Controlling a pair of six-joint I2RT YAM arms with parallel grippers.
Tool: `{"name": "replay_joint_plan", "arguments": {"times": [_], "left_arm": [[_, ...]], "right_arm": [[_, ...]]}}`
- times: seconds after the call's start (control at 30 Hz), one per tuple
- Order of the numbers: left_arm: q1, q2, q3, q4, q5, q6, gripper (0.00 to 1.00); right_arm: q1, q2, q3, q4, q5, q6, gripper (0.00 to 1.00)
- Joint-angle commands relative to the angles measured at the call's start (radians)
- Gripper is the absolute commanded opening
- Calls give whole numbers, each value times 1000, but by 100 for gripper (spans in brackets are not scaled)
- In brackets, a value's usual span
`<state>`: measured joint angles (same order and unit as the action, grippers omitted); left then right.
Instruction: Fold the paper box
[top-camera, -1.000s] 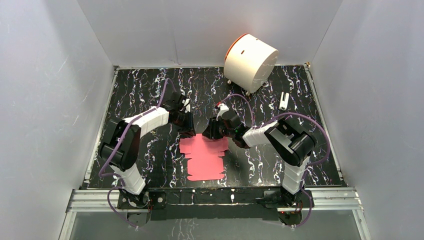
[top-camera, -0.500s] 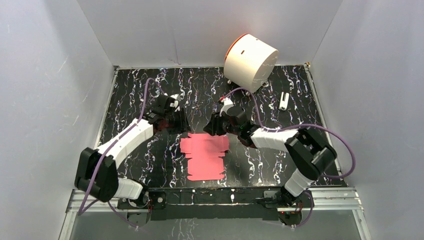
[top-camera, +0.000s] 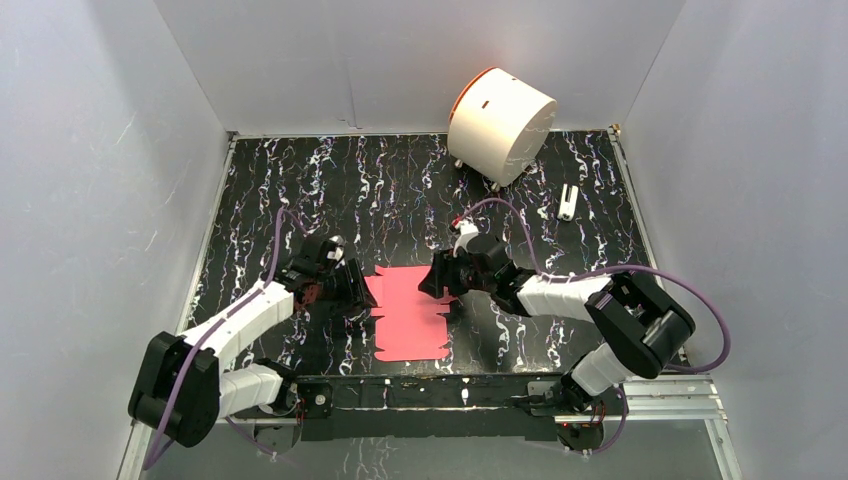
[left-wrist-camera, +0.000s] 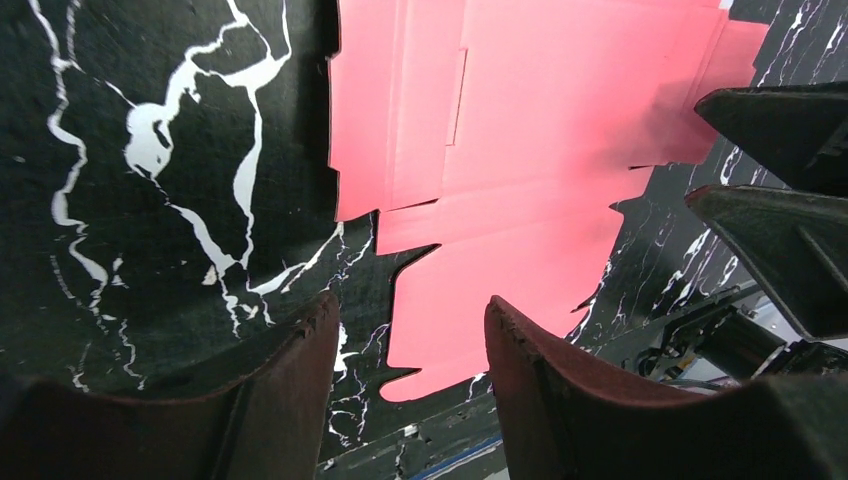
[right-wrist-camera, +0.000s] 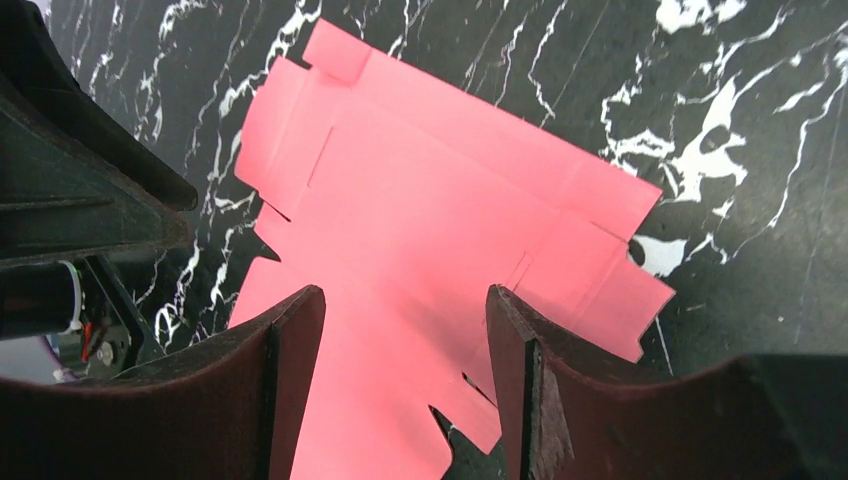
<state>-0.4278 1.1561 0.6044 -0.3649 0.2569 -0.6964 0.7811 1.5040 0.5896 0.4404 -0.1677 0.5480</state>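
The box (top-camera: 410, 318) is a flat pink-red sheet, not folded, with tabs and notches on its edges. It lies on the black marbled table (top-camera: 280, 190), in the lower middle of the top view, close to the bottom edge of the table.

The left gripper (top-camera: 352, 288) is at the upper left side of the sheet, low over the table. In the left wrist view its two fingers (left-wrist-camera: 290, 400) stand wide apart and hold nothing; the left edge of the sheet shows in the gap between them.

The right gripper (top-camera: 440, 280) is at the upper right corner of the sheet. In the right wrist view its fingers (right-wrist-camera: 540, 400) are also wide apart and empty, and the sheet lies under them.

A white cylinder (top-camera: 500, 122) with an orange rim lies in the upper right of the top view, well apart from the sheet. A small white piece (top-camera: 568, 200) lies below it, to the right
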Motion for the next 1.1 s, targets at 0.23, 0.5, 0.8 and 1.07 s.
{"name": "replay_joint_plan", "arguments": {"times": [0.23,0.5,0.8,1.07], "left_arm": [[4,8,-71,120,56,-66,55],[4,36,-94,167,57,-76,56],[4,76,-117,231,85,-100,55],[4,110,-126,265,104,-107,54]], "right_arm": [[8,-173,-71,-47,151,17,73],[-52,-211,-114,-78,176,46,75],[-110,-109,-183,100,17,155,71],[-128,-2,-216,269,-73,254,63]]}}
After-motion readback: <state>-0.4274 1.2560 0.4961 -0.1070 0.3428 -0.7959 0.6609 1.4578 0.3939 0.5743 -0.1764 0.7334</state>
